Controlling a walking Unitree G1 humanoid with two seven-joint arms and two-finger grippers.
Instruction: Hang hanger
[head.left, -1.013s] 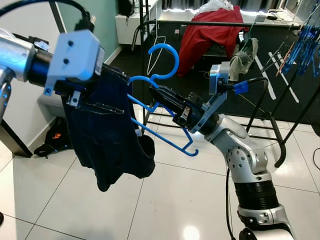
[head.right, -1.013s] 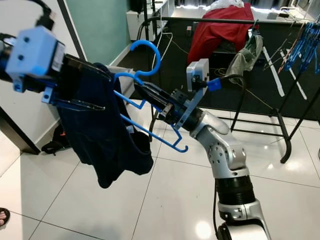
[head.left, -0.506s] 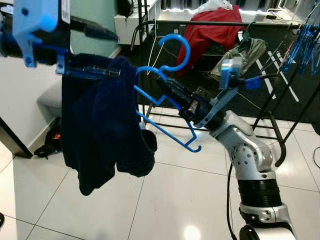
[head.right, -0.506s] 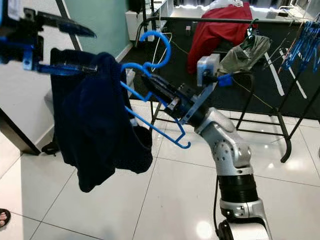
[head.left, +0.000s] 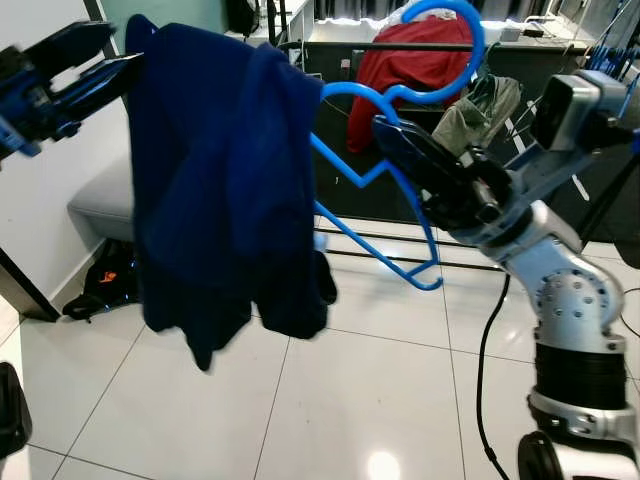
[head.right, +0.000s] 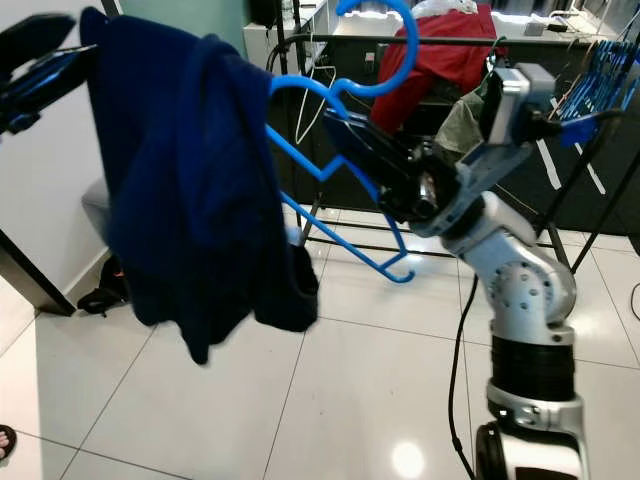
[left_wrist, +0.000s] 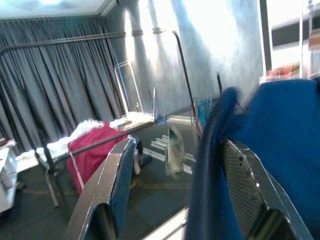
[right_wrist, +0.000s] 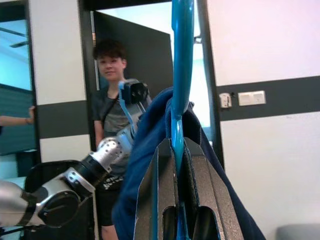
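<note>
A blue plastic hanger (head.left: 378, 246) carries a dark navy garment (head.left: 220, 180) and is held high in front of me. My right gripper (head.left: 388, 132) is shut on the hanger's neck just below the hook (head.left: 455, 45); in the right wrist view the blue stem (right_wrist: 181, 75) runs up from between its fingers (right_wrist: 196, 175). At the upper left my left gripper (head.left: 115, 47) is open, its fingers (left_wrist: 117, 175) spread around the garment's top edge (left_wrist: 210, 150). The hook is level with the black rack rail (head.left: 345, 46) behind it.
The black drying rack holds a red cloth (head.left: 410, 65) and an olive cloth (head.left: 475, 105); blue hangers (head.left: 612, 40) hang at the far right. A grey seat (head.left: 95, 205) and a black bag (head.left: 100, 288) are at the left. A person (right_wrist: 111, 115) stands to my left.
Both arms have risen, lifting the hanger and garment up and closer to the camera. The hook has gone from below the rack rail to about its height.
</note>
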